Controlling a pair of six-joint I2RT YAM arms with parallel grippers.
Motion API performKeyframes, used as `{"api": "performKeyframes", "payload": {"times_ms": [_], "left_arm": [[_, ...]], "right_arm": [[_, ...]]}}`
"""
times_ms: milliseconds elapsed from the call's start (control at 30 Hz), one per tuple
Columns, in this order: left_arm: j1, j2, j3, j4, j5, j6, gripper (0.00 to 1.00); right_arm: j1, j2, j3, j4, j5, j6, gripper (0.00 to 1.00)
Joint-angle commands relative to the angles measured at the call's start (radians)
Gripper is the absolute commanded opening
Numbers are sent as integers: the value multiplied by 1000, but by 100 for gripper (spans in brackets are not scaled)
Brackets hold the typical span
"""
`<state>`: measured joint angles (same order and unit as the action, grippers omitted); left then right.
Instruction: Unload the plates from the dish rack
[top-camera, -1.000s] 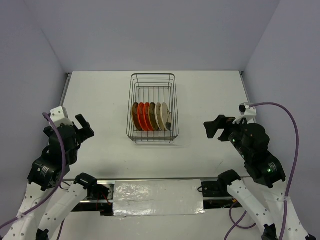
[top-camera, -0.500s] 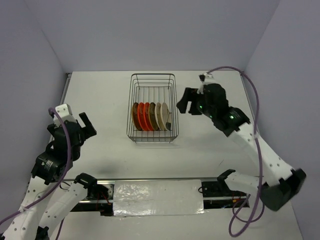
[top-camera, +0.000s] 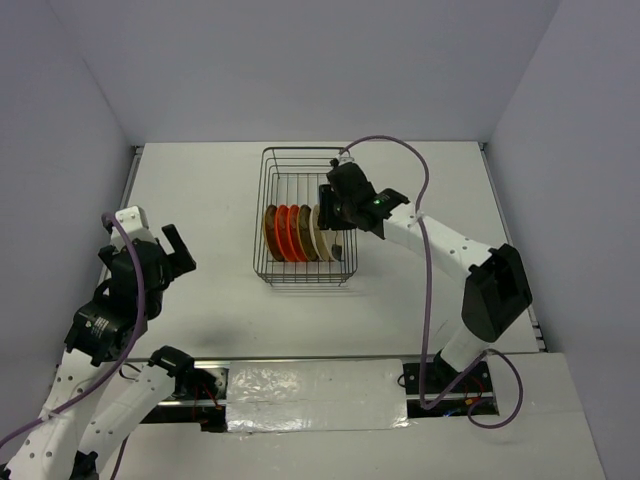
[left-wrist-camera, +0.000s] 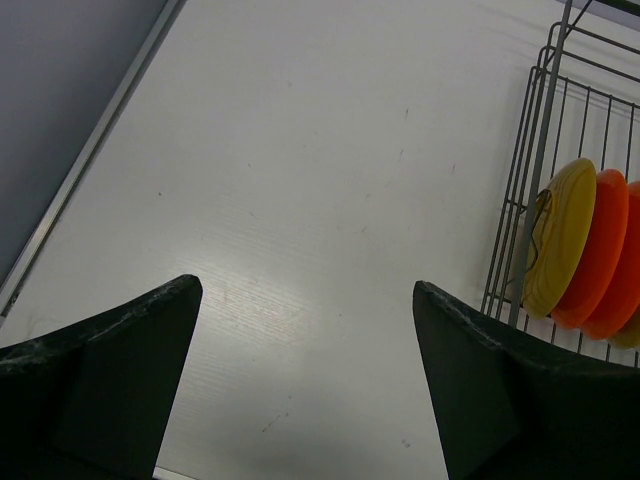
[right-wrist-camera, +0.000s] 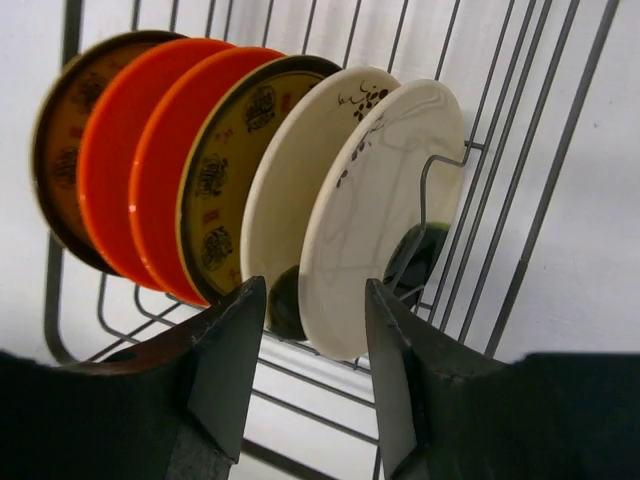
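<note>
You're at the first pick: six plates (top-camera: 298, 232) stand on edge in the rack (top-camera: 306, 149), mid-tabletop (top-camera: 200, 180). Your right hand (right-wrist-camera: 312, 292) is half closed, straddling the rightmost cream plate (right-wrist-camera: 385, 200); lower, then clench. Your left hand (left-wrist-camera: 300, 300) hovers released, left of the rack.

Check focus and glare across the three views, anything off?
Right wrist: plates sharp, gloss highlight on the nearest cream plate, right fingers soft. Left wrist: mild sheen on the table, left fingers dark. Top external: even light, soft arm shadows.
</note>
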<state>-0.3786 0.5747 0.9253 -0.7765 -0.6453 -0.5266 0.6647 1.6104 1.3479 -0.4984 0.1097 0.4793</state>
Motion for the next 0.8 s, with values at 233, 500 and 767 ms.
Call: {"api": "performKeyframes", "payload": {"times_ms": [233,500,767], "left_arm": [[1,5,-5,56,19,14,100],[1,19,-5,59,26,16,100],[1,22,-3,59,21,14,99]], "right_arm": [[13,128,68,75,-44,27,29],[38,-87,102,90,-25,33,1],[-13,-185,273,-66,194,-86,0]]}}
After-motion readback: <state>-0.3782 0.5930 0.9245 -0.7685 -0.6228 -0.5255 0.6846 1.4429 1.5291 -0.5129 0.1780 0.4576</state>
